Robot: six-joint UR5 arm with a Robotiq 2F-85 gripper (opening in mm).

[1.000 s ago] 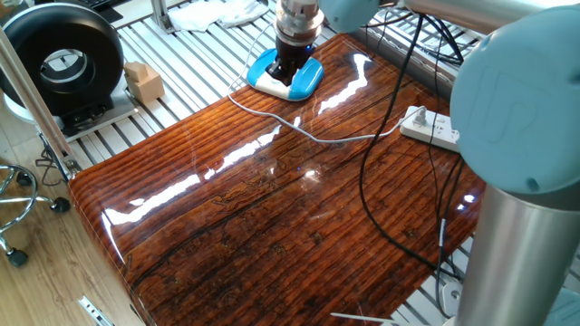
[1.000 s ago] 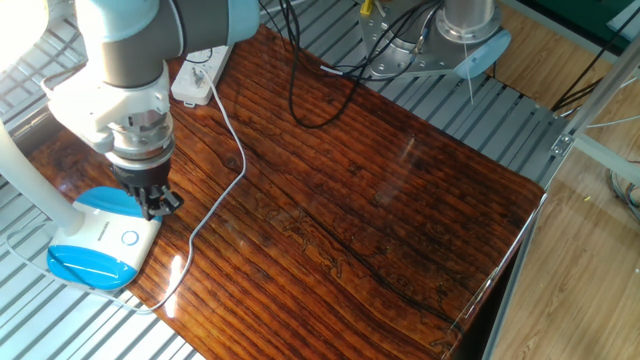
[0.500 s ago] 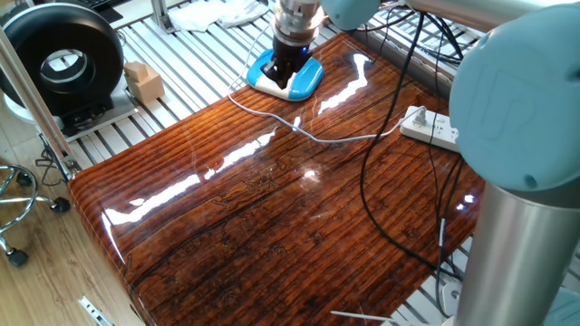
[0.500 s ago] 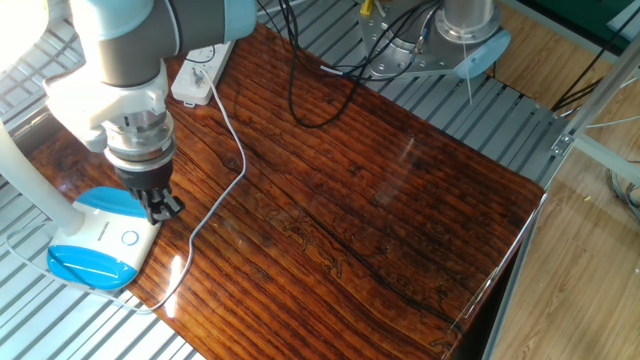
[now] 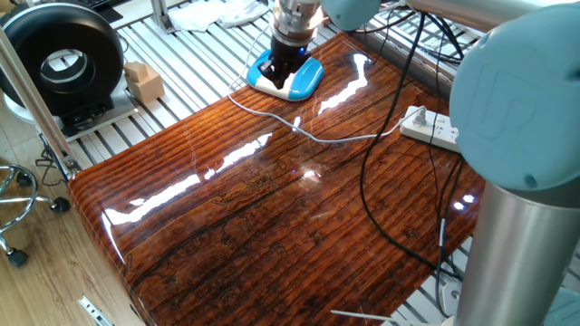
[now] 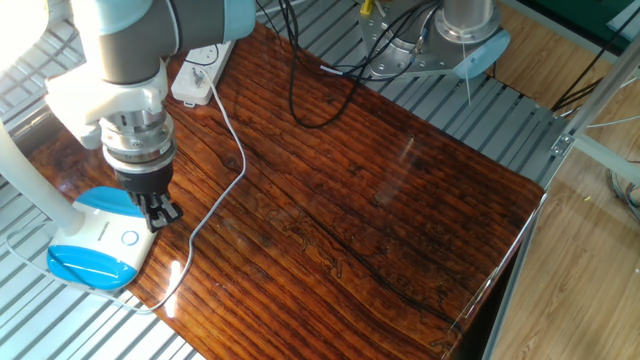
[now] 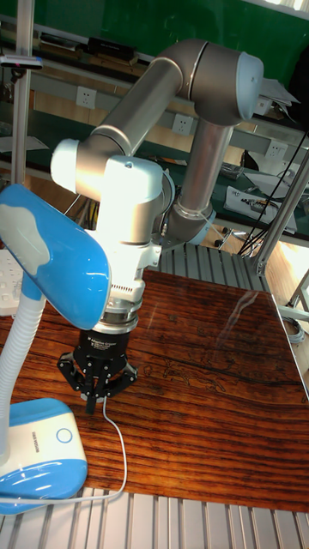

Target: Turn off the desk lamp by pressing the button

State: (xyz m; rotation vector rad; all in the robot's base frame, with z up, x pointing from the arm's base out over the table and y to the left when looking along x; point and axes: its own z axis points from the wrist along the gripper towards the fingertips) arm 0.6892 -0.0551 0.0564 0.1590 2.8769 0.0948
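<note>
The desk lamp base (image 5: 304, 80) is white across the middle with blue ends and sits at the table's far corner. The other fixed view shows the base (image 6: 95, 250) with a round button (image 6: 130, 238) on its white part. In the tall view the base (image 7: 39, 459) carries the button (image 7: 62, 435), and the blue lamp head (image 7: 51, 266) rises on a white neck. My gripper (image 5: 284, 69) points down over the base. Its fingers (image 6: 160, 211) are shut, empty, just right of the button. The gripper (image 7: 93, 400) hangs slightly above the surface.
A white power strip (image 5: 430, 127) (image 6: 200, 72) lies on the wooden table (image 5: 272, 226). The lamp's thin white cord (image 5: 317, 136) (image 6: 225, 170) runs across the wood. Black cables (image 5: 381, 208) loop nearby. A black round fan (image 5: 63, 63) and a small box (image 5: 143, 81) stand off the table.
The gripper has shifted a little over the lamp base, its tips ending slightly lower and nearer the base's edge. The lamp and cord have not moved.
</note>
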